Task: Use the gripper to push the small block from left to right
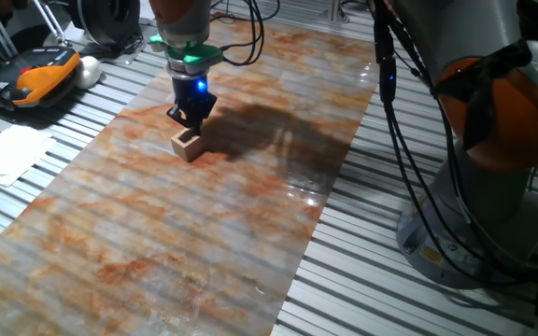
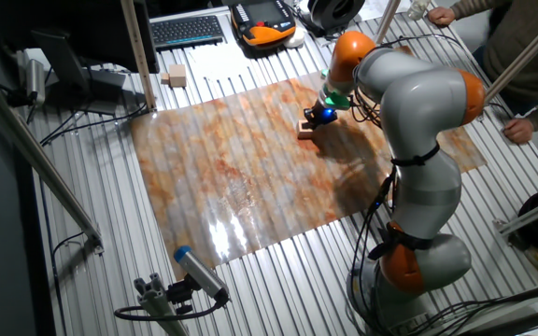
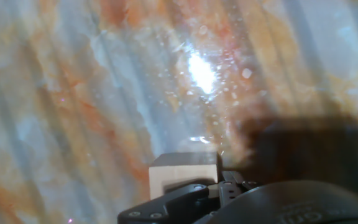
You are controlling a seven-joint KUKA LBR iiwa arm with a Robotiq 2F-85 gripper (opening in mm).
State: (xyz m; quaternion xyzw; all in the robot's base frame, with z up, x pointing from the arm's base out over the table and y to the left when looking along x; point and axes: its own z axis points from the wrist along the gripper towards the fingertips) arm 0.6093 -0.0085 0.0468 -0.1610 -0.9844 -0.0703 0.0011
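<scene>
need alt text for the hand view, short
Close-up from the hand camera: the small block, a pale wooden cube, sits at the bottom centre right against the dark gripper body. Beyond it lies a glossy orange-and-grey marbled mat with a bright glare spot, and a dark shadow falls at right.

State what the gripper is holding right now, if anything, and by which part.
Nothing is visibly held. The gripper is down at the small block, right against its upper edge, not around it. The fingers are shut.
</scene>
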